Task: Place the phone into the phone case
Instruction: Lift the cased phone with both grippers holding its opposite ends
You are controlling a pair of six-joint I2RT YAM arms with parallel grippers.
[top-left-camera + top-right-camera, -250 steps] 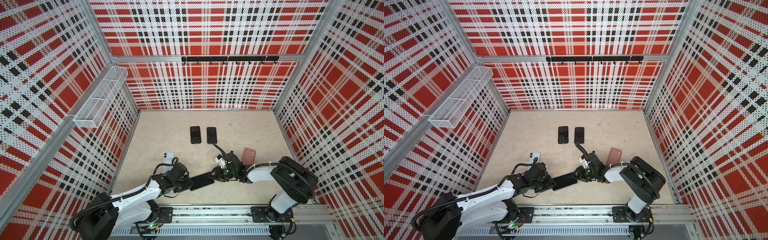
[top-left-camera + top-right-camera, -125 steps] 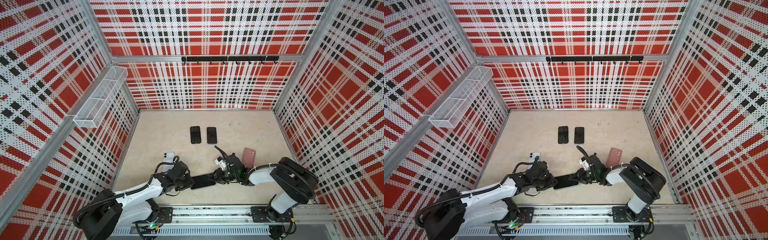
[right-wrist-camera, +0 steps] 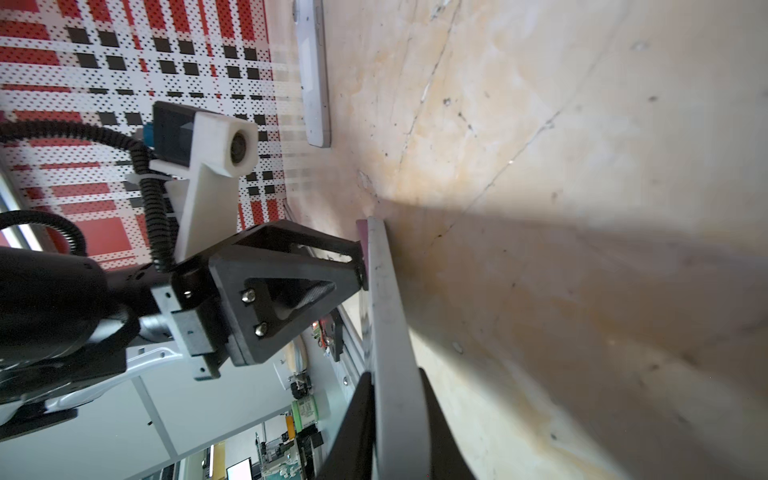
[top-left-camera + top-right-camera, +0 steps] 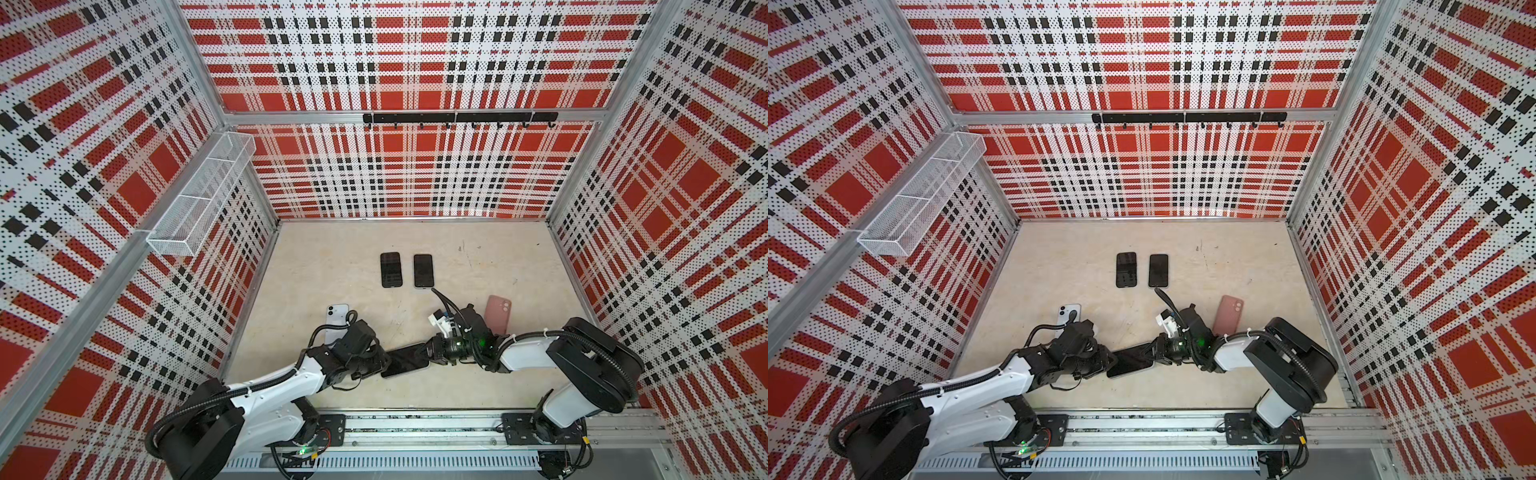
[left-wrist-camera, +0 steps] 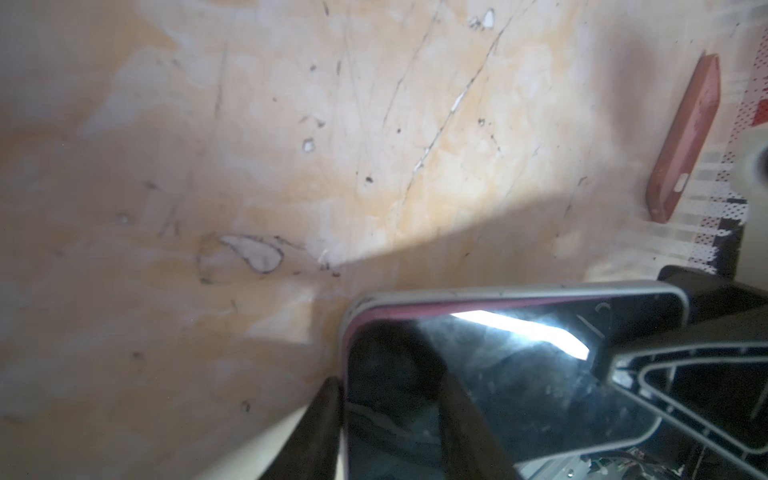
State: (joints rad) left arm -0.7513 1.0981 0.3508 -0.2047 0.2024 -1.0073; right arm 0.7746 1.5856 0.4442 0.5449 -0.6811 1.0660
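At 6 o'clock on the table (image 4: 415,399) the phone (image 4: 405,360) sits screen up inside the grey case (image 5: 498,291), pink edge showing. The right gripper (image 4: 428,353) pinches its 3 o'clock end. The left gripper (image 4: 383,362) straddles the 9 o'clock end; whether it squeezes I cannot tell.

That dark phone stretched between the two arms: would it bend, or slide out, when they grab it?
Probably stiff: the phone runs straight between the left gripper and right gripper, no sag visible. Likely slippery: its screen is glossy enough to mirror a bright light. Unlikely to roll, being a thin flat slab.
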